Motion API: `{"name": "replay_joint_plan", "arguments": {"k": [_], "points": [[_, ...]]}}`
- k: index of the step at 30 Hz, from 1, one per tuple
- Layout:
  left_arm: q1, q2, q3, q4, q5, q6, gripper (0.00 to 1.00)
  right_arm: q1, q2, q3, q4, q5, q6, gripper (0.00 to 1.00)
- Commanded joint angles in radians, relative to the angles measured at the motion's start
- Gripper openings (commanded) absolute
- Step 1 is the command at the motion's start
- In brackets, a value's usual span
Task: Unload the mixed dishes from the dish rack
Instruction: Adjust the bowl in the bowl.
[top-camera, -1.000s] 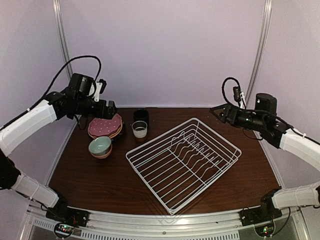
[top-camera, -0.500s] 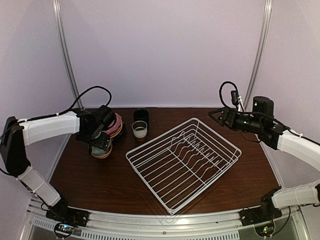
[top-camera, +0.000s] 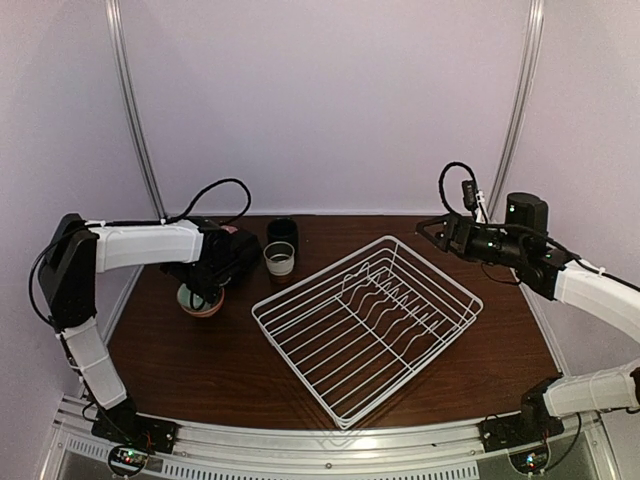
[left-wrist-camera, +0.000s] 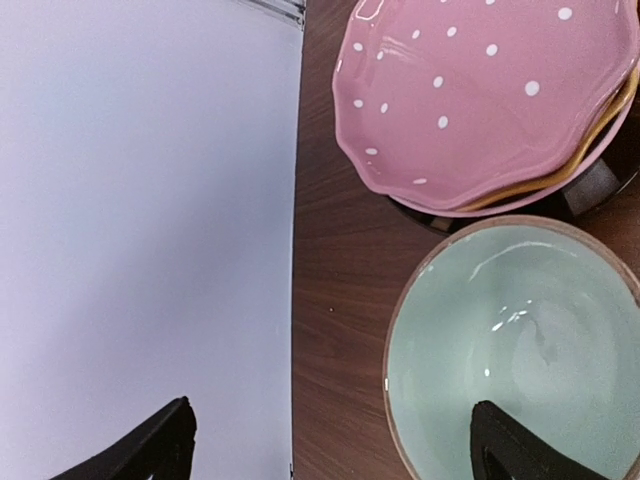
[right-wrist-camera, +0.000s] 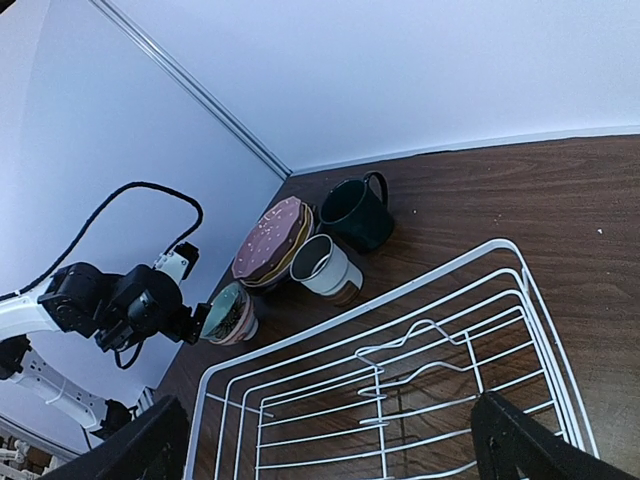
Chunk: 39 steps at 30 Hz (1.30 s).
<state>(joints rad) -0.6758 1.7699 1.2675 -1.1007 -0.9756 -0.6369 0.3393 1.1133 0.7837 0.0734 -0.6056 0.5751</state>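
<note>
The white wire dish rack sits mid-table with no dishes in it; its far and left corners show in the right wrist view. The pink dotted plate lies on a yellow plate at the far left. The pale green bowl stands beside them, nested in a red-and-white patterned bowl. The dark green mug and the white-and-brown cup stand behind the rack. My left gripper is open, low over the green bowl's left rim. My right gripper is open and empty, high above the rack's far right. The black utensil is not clearly visible.
A dark object shows under the plates' edge. The pale side wall stands close to the left of the bowls. The rack's upright prongs run down its right half.
My left arm has swung down from a raised pose to low over the pale green bowl, now covering most of the plates in the top view. My right arm has barely moved.
</note>
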Motion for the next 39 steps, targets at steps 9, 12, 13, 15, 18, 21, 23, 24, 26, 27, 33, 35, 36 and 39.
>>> {"name": "replay_joint_plan", "arguments": {"k": [9,12,13,15,18,21,23,24,26,27,33,35,36,39], "points": [[-0.024,0.125,0.081,-0.044,-0.095,0.035,0.97,-0.023,-0.003,-0.024,0.026,-0.023,0.005,1.00],[-0.025,0.148,0.086,-0.041,-0.094,0.032,0.97,-0.026,-0.001,-0.026,0.028,-0.026,0.006,1.00],[-0.025,0.158,0.088,-0.041,-0.095,0.032,0.97,-0.026,0.000,-0.026,0.030,-0.028,0.008,1.00],[-0.025,0.171,0.088,-0.041,-0.092,0.032,0.97,-0.027,0.003,-0.027,0.036,-0.034,0.014,1.00],[-0.028,0.178,0.088,-0.043,-0.098,0.031,0.97,-0.029,0.002,-0.029,0.041,-0.036,0.017,1.00],[-0.032,0.169,0.099,-0.051,-0.098,0.030,0.97,-0.031,0.005,-0.029,0.045,-0.039,0.020,1.00],[-0.034,0.155,0.114,-0.058,-0.094,0.032,0.97,-0.031,0.009,-0.033,0.055,-0.043,0.028,1.00],[-0.034,0.143,0.122,-0.059,-0.092,0.038,0.97,-0.031,0.009,-0.035,0.059,-0.045,0.032,1.00],[-0.034,0.122,0.140,-0.059,-0.091,0.053,0.97,-0.031,0.012,-0.035,0.067,-0.049,0.036,1.00],[-0.034,0.113,0.150,-0.060,-0.096,0.065,0.98,-0.031,0.013,-0.037,0.067,-0.051,0.038,1.00],[0.009,0.091,0.189,-0.044,-0.095,0.116,0.97,-0.031,0.006,-0.035,0.062,-0.053,0.033,1.00],[0.051,0.087,0.190,-0.028,-0.081,0.142,0.97,-0.030,0.000,-0.035,0.055,-0.050,0.027,1.00],[0.070,0.085,0.188,-0.011,-0.072,0.158,0.97,-0.032,-0.002,-0.036,0.053,-0.050,0.025,1.00],[0.107,0.091,0.178,0.023,-0.054,0.194,0.97,-0.032,-0.004,-0.036,0.049,-0.051,0.024,1.00]]}}
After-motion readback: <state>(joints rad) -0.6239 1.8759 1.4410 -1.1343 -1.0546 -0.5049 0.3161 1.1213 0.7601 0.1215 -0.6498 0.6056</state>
